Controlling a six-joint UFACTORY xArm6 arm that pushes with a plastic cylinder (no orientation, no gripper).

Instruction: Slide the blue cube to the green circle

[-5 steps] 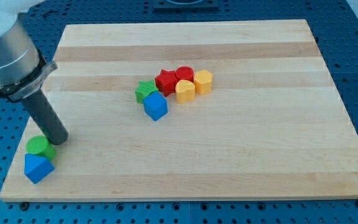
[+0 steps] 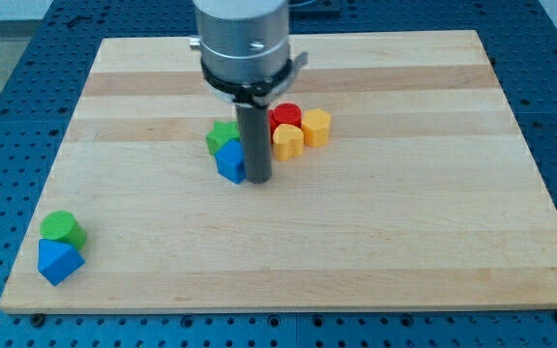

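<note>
Blue perforated metal is showing all round the pale wooden board point(image 2: 433, 242), whose long grain bands are running across the view and whose surface is looking smooth and matt. Starting at the view's left, near the bottom corner, the green circle point(image 2: 62, 228), a short round puck, is sitting with a second blue block point(image 2: 59, 261) just below it and touching it; that one is looking faceted, and I cannot tell its exact shape. Moving to the middle, a green star point(image 2: 222, 135) is lying against the blue cube point(image 2: 230, 161), which is resting just below it, flat-faced and sharp-edged. My tip point(image 2: 259, 180) is standing on the board right at the cube's right-hand side, seemingly touching it; the rig is carrying no fingers at all, only the straight dark rod, so nothing is being gripped. Right of the rod, a red cylinder point(image 2: 286, 117), a yellow heart point(image 2: 287, 141) and a yellow, roughly hexagonal block point(image 2: 316, 127) are clustering together. All the blocks are looking like smooth, hard painted pieces. I am judging the task as barely begun: the blue cube is lying well apart from the green circle, so nearly the whole slide towards the view's bottom left is remaining.
</note>
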